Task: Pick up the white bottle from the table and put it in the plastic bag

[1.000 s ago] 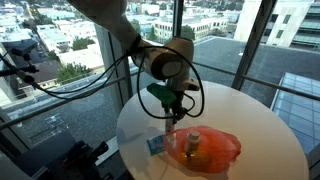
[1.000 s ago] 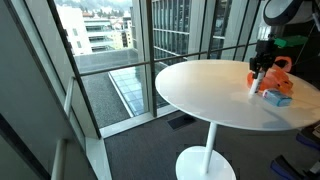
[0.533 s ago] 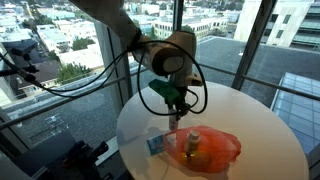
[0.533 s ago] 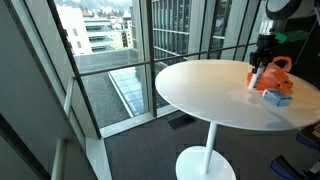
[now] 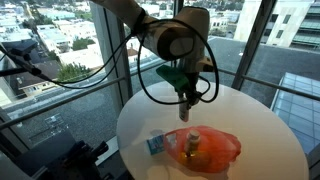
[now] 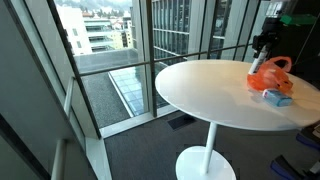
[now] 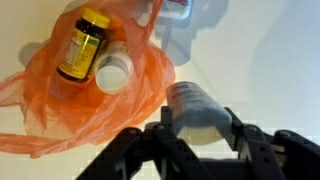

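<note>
My gripper [image 7: 197, 128] is shut on the white bottle [image 7: 195, 108] and holds it in the air above the round white table [image 5: 255, 125]. In an exterior view the bottle [image 5: 184, 108] hangs below the gripper [image 5: 184, 100], above and just beside the orange plastic bag [image 5: 212, 148]. In the wrist view the bag [image 7: 95, 85] lies below to the left, holding a yellow-labelled pill bottle [image 7: 82, 44] and a white-capped container [image 7: 115, 70]. The bag also shows in an exterior view [image 6: 272, 76], with the gripper [image 6: 263, 46] above it.
A small blue and white box [image 5: 156, 144] lies on the table next to the bag; it also shows in an exterior view [image 6: 279, 97]. Floor-to-ceiling windows and a railing [image 6: 130, 60] stand behind the table. The table edge [image 6: 190, 105] is near.
The gripper has lifted the white bottle off the table and moved up and toward the bag. The bag and the box have not moved.
</note>
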Controlling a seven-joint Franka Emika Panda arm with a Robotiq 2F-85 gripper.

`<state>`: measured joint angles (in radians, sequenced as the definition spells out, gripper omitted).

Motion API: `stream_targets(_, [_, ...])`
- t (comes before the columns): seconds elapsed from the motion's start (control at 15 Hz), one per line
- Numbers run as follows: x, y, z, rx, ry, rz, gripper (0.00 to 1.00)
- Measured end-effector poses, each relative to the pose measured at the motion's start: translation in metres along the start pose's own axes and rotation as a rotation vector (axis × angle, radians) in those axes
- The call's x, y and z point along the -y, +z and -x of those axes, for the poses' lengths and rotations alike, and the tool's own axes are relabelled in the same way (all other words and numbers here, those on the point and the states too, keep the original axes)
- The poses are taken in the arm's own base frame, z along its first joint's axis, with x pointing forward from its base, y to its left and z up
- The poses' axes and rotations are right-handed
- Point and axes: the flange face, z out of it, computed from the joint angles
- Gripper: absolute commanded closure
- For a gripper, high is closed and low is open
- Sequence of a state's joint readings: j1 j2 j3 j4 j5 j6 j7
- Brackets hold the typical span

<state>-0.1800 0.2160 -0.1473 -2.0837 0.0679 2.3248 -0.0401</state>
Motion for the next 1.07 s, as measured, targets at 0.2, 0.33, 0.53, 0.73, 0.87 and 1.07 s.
stream_targets(0.2, [-0.013, -0.026, -0.006, -0.036, 0.042, -0.021, 0.73])
stream_targets(0.33, [-0.021, -0.039, -0.008, -0.057, 0.073, -0.025, 0.73])
stream_targets(0.53, [-0.037, -0.050, -0.010, -0.076, 0.138, -0.023, 0.73])
stream_targets(0.73, [-0.059, -0.053, -0.010, -0.081, 0.204, -0.018, 0.73])
stream_targets(0.87, [-0.073, -0.054, -0.008, -0.080, 0.241, -0.015, 0.73])
stream_targets(1.07, [-0.090, -0.053, -0.005, -0.070, 0.280, -0.012, 0.73])
